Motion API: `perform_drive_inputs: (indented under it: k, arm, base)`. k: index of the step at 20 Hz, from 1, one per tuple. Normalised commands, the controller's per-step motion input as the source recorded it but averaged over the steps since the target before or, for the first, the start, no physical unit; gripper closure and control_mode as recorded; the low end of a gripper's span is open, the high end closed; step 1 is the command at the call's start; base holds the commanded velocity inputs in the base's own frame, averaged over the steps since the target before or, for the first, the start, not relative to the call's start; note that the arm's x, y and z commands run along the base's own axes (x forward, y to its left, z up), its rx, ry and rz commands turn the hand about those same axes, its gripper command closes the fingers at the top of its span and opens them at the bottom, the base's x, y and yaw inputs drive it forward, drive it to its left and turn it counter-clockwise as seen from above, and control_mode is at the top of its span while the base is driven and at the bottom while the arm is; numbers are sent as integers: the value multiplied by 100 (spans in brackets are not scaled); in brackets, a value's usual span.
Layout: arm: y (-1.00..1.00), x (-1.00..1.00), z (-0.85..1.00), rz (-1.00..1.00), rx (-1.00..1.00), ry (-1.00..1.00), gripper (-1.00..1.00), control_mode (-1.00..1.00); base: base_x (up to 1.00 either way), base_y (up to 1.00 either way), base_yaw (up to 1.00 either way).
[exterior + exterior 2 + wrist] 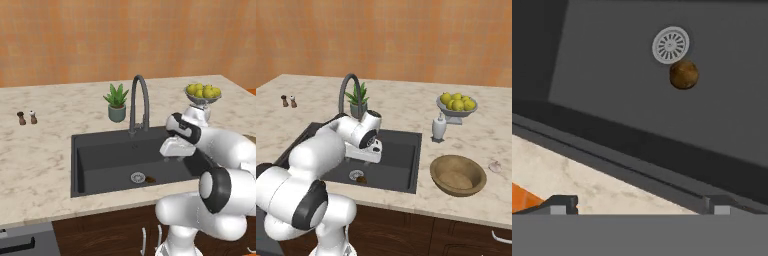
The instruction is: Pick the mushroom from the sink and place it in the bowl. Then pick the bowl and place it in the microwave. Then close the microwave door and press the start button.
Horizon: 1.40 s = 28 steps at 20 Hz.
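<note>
We were on the opening step of the job when this was taken: fetching the mushroom (684, 74) out of the sink (100, 165). The little brown lump lay on the basin floor just beside the drain (670, 44), untouched and apart from the arm. The gripper (637, 202) hung above the sink, over its right part near the rim in the left base view, its camera looking across the rim and down at the mushroom.

The fingers (562, 204) stood spread about as wide as they go, with nothing between them and nothing in contact; only their dark tips showed at the foot of the hand view.

By our reckoning the next move called for lowering the hand into the basin, bringing the spread fingers either side of the mushroom, and closing gently, since so small and round a thing could roll away towards the drain. The faucet (140, 100) rose behind the basin and wanted a clear berth.

The bowl (458, 174) waited on the worktop (406, 115) to the right of the sink, near the front edge, with nothing in it. A soap bottle (439, 127) and a dish of yellow-green fruit (457, 105) stood behind it. The microwave steps were all still ahead of us.
</note>
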Motion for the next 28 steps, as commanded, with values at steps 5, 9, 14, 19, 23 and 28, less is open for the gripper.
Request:
perform_drive_inputs:
  k: [5,9,14,19,23,28]
  arm:
    - [-1,44,-70,1,11,21,-100,-100]
    - [1,22,-54,0,1,4,-100,-100]
    - [6,19,-35,0,0,1,-100,-100]
    - [17,23,-47,0,0,4,-100,-100]
    - [30,15,-47,0,-4,0,-100,-100]
    - [2,18,-41,0,-1,0,-100,-100]
  base:
    - [0,0,0]
    - [0,0,0]
    - [0,0,0]
    - [0,0,0]
    - [0,0,0]
    - [0,0,0]
